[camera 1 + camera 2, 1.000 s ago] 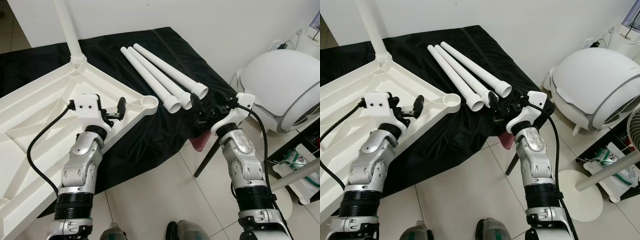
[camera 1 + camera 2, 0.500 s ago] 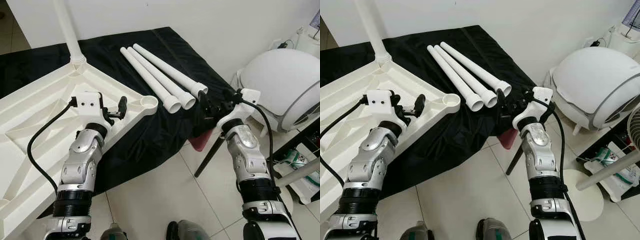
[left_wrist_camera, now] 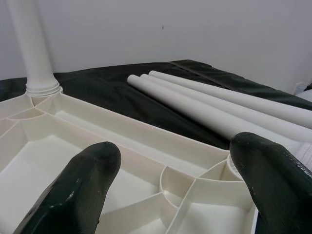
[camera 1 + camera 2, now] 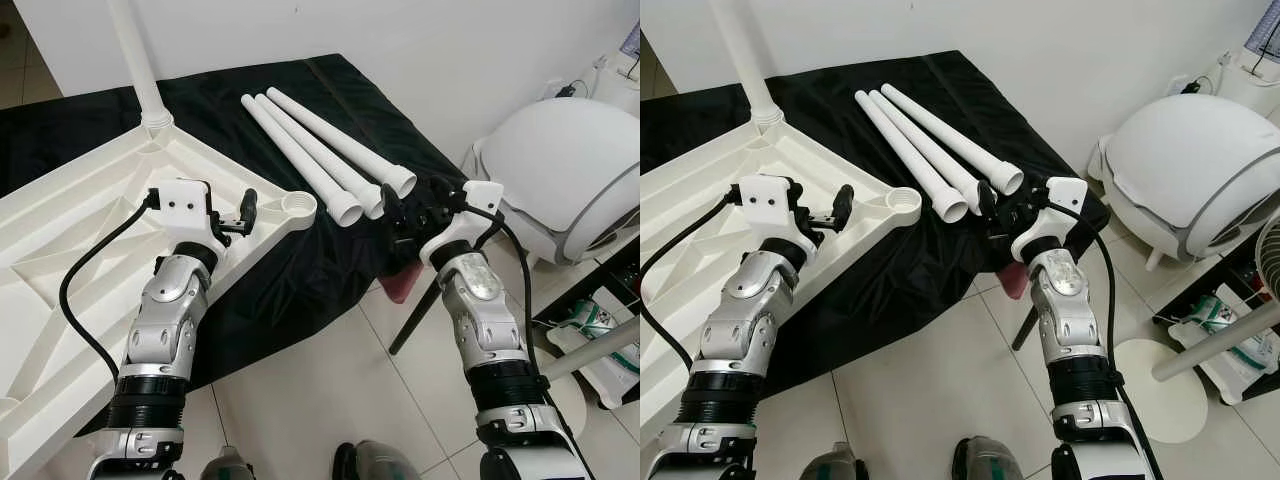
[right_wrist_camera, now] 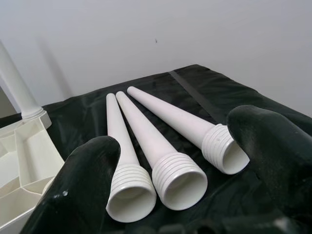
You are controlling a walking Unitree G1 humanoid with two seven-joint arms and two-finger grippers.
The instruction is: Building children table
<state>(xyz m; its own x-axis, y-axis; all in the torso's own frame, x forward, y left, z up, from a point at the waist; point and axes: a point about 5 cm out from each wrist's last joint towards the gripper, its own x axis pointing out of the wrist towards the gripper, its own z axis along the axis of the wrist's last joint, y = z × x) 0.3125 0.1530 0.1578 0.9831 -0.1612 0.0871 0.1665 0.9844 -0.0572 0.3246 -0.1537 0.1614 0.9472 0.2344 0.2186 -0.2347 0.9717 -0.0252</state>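
Half a second back the right gripper sat barely further out at the cloth's edge; now it has drawn in only slightly toward the threaded ends of the three loose legs, while the left gripper has barely shifted over the tabletop; both sets of fingers stand apart, holding nothing.

Upside down on the black cloth lies the white tabletop, ribbed underside up, presumably so the corner sockets face the robot; one leg already stands screwed into the far corner, and the near corner socket is open and bare, just ahead of the left gripper; that gripper hovers over the ribs beside the socket, likely to steady the tabletop while a leg goes in.

Side by side on the cloth, the three loose legs touch along their length, threaded wide ends toward the robot and just beside the bare socket; in the right wrist view the fingers frame all three mouths, the middle leg roughly centred between them; the spread looks wide enough for one leg only, so the neighbours may be nudged on closing.

To my eye the task is early: one leg fitted, three to go; the next move calls for closing on one threaded end and carrying it to the socket.
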